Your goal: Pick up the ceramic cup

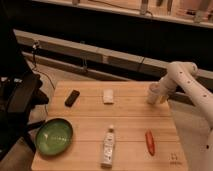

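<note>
a pale wooden bench (131, 124) seen from its near side, in a dim room with a dark wall behind it. the flat white block (108, 96) lies toward the far edge, about midway along it, and serves as the reference point here.

the ceramic cup (152, 93), small and off-white, stands upright to the right of the block, in the same far row, close to the bench's far right corner. a white robot arm (192, 86) comes in from beyond the right edge and bends down to it. the gripper (159, 95) sits at the cup's right side, at cup height, touching or very nearly touching it. whether the jaws are spread or pinching the cup cannot be told.

left of the block, well apart from it, a small black oblong object (72, 97) lies at a slant. toward the near left of the block, a green bowl (54, 136) sits by the bench's near left corner, its rim close to the left edge. straight toward the viewer from the block, a white bottle (108, 146) lies on its side near the front edge. to the near right of the block lies a slim red-orange object (149, 142).

bare wood stretches between the block and the cup, and across the middle band between the block and the bottle. a dark chair (20, 102) stands off the left edge, far left of the block.
</note>
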